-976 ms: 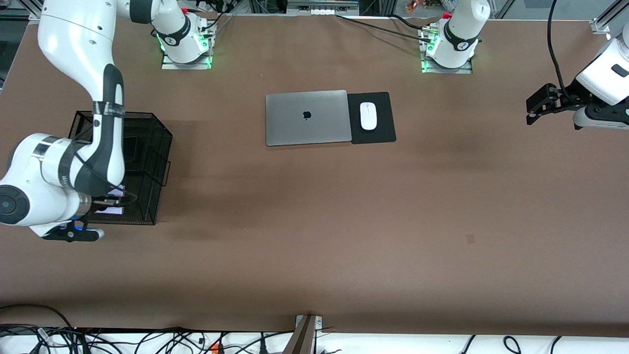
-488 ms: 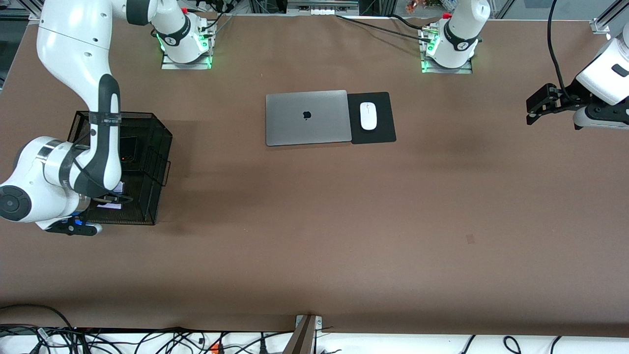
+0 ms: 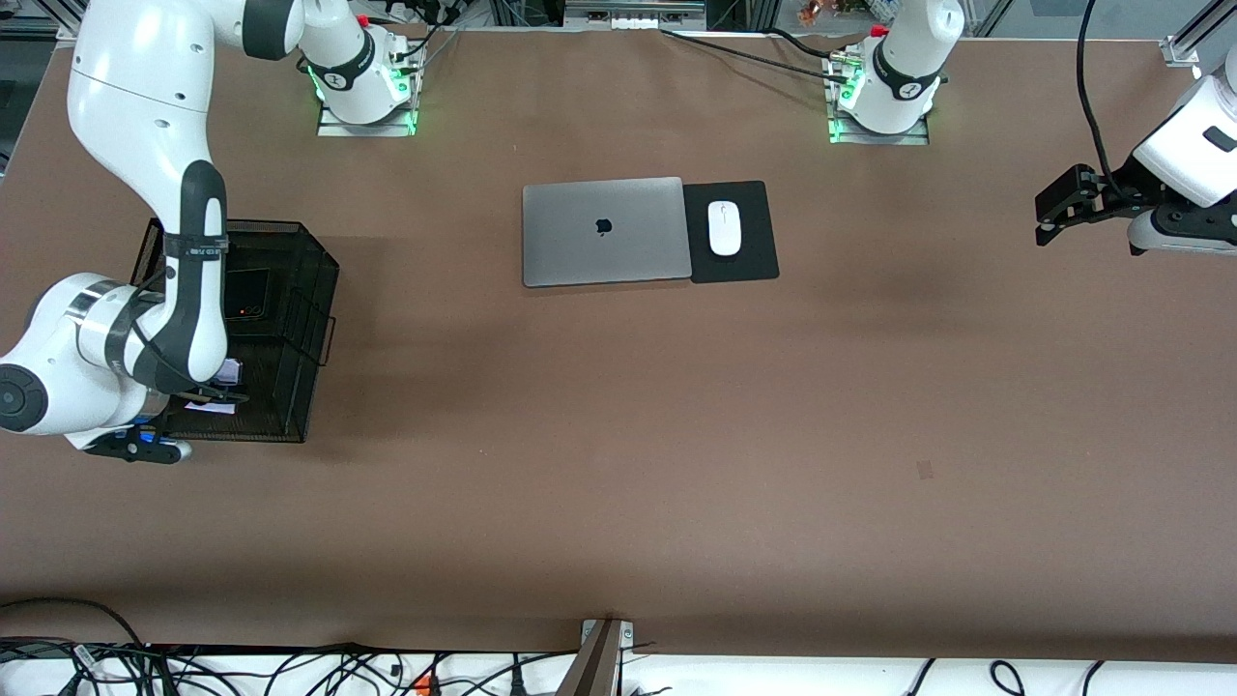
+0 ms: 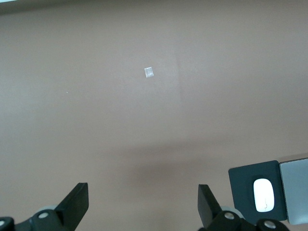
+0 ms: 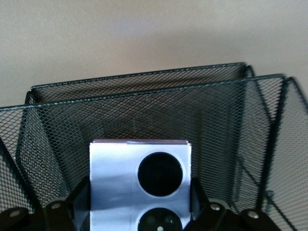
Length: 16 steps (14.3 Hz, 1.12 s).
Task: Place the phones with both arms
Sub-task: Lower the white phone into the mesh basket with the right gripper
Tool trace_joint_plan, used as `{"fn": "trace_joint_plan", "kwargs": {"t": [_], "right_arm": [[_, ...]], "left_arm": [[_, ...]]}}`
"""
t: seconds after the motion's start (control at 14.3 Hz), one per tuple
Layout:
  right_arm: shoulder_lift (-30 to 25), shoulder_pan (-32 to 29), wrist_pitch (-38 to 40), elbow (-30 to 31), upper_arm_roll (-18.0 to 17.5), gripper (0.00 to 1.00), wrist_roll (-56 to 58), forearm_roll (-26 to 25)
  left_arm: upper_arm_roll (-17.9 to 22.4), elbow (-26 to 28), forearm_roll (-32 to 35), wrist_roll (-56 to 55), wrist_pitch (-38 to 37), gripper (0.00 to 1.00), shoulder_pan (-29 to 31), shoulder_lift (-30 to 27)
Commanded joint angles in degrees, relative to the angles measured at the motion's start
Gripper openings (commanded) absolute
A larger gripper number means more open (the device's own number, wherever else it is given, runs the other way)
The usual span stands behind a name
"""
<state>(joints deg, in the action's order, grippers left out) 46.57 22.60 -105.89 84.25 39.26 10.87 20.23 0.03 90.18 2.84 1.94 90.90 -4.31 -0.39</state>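
My right gripper (image 5: 139, 204) is shut on the lavender-white phone (image 5: 115, 178), whose two black circles face the wrist camera. It holds the phone upright in the black mesh basket (image 3: 319, 261), in the compartment nearest the front camera. In the front view the phone (image 3: 228, 371) shows only partly beside the right wrist. A long black phone (image 3: 247, 290) stands in a compartment farther from the camera. The flip phone is the one in my right gripper. My left gripper (image 3: 1044, 220) is open and empty over bare table at the left arm's end, and its fingers (image 4: 77, 204) stand wide apart.
A closed grey laptop (image 3: 604, 230) lies mid-table near the bases, with a white mouse (image 3: 724, 228) on a black pad (image 3: 749, 263) beside it. The basket's mesh walls (image 5: 144, 91) rise close around the right gripper. A small pale mark (image 3: 925, 470) is on the table.
The right arm's wrist and forearm have shifted a little toward the right arm's end of the table, with the phone still between the fingers. The left arm has not moved.
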Motion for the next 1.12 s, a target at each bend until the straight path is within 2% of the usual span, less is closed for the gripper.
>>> {"fn": "trace_joint_plan", "kwargs": {"t": [0.0,0.14,0.28,0.35,0.42,0.7,0.91,1.05], "right_arm": [[-0.7,-0.4,-0.5,1.5,-0.5,0.05,1.2,1.1],[-0.6,-0.4,-0.7,1.4,-0.4,0.12,1.2,1.1],[-0.7,-0.4,-1.0,1.2,-0.4,0.53,1.2,1.1],[-0.7,-0.4,-1.7,1.1,-0.4,0.85,1.2,1.2],[-0.7,-0.4,-2.5,1.0,-0.4,0.99,1.1,1.2],[-1.1,-0.2,-2.7,0.4,-0.4,1.00,1.0,1.6],[-1.2,-0.2,-0.3,-4.8,-0.4,0.99,0.8,1.6],[-1.1,-0.4,4.4,-9.1,-0.4,0.98,0.5,1.7]], "left_arm": [[-0.2,-1.5,-1.3,0.5,-0.5,1.00,0.6,0.6],[-0.2,-1.5,-1.3,0.5,-0.5,1.00,0.6,0.6],[-0.2,-1.4,-1.3,0.6,-0.5,1.00,0.6,0.6],[-0.2,-1.4,-1.3,0.6,-0.5,1.00,0.6,0.6],[-0.2,-1.4,-1.3,0.5,-0.5,1.00,0.6,0.6],[-0.2,-1.5,-1.3,0.5,-0.5,1.00,0.6,0.5],[-0.3,-1.5,-1.3,0.5,-0.6,1.00,0.6,0.6],[-0.3,-1.4,-1.3,0.5,-0.6,1.00,0.6,0.6]]}}
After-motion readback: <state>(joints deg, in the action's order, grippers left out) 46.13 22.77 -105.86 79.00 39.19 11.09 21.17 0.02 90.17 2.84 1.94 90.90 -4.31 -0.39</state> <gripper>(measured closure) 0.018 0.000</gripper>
